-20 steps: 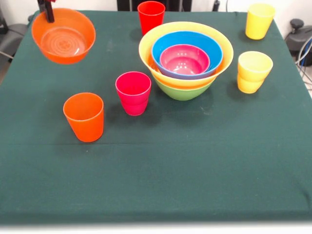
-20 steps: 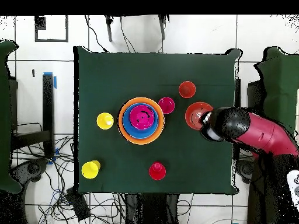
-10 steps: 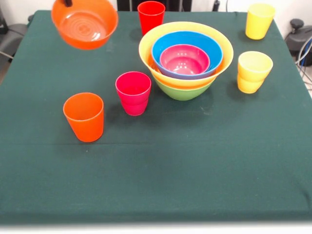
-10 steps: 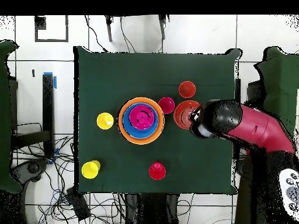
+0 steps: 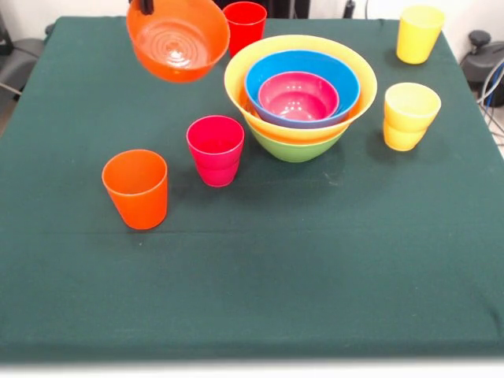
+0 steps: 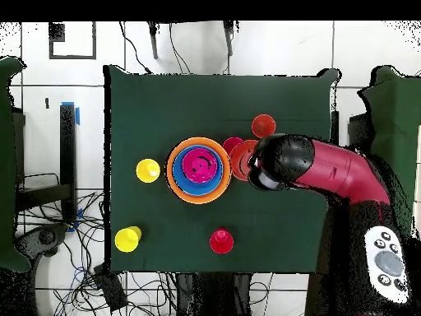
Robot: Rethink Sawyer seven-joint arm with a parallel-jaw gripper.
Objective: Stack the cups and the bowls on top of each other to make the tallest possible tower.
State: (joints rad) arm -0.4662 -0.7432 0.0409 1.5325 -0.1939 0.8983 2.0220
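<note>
Carried sideways since a second ago, the orange bowl (image 5: 178, 39) hangs above the tabletop (image 5: 315, 236) beside the tower (image 5: 299, 94), its rim pinched by the closed gripper (image 5: 145, 6).

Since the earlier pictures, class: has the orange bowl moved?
Yes. In the front view the orange bowl has travelled rightward above the table, toward the nested bowl tower.
</note>
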